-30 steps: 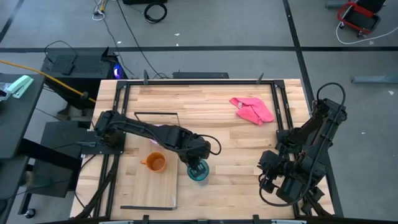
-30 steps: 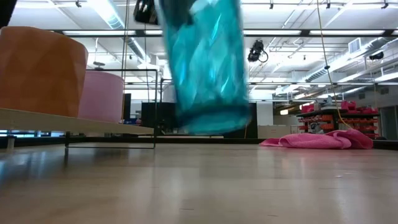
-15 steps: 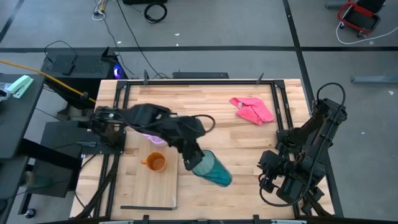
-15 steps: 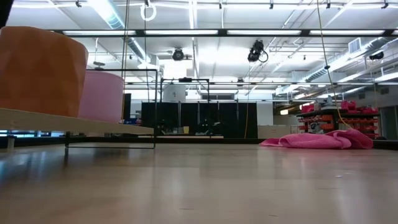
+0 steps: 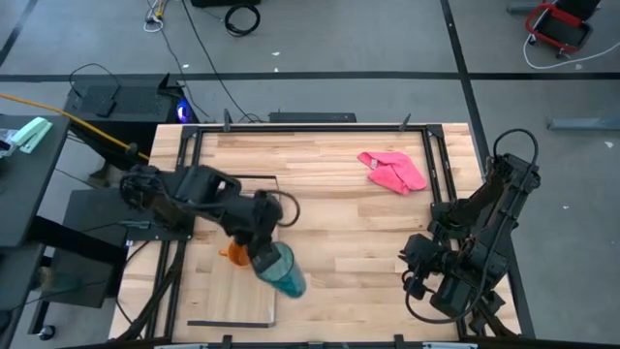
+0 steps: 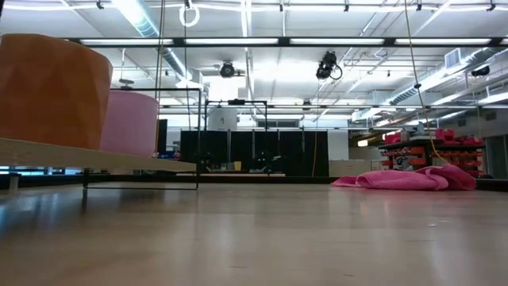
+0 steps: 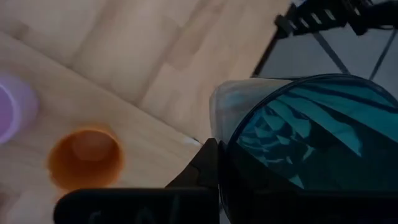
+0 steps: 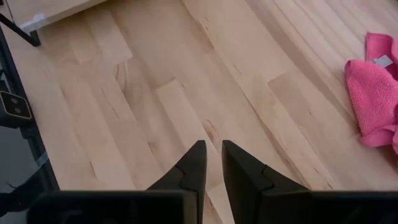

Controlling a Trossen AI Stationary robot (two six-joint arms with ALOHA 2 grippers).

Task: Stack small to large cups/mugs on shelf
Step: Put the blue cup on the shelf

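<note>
Three vessels: teal tumbler (image 5: 281, 272), orange mug (image 5: 238, 254), seemingly lilac mug (image 6: 128, 122).

Teal translucent tumbler (image 5: 281, 272) with rippled facets, orange mug (image 5: 235, 253), lilac mug (image 7: 15, 112), pale light-wood shelf (image 5: 228, 305) with thin black wire frame, light slatted-wood tabletop (image 5: 349, 242), hot-pink cloth (image 5: 393, 171), dark arms.

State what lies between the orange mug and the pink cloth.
High view: the translucent teal tumbler beside the orange mug, then bare tabletop up to the pink cloth.
</note>
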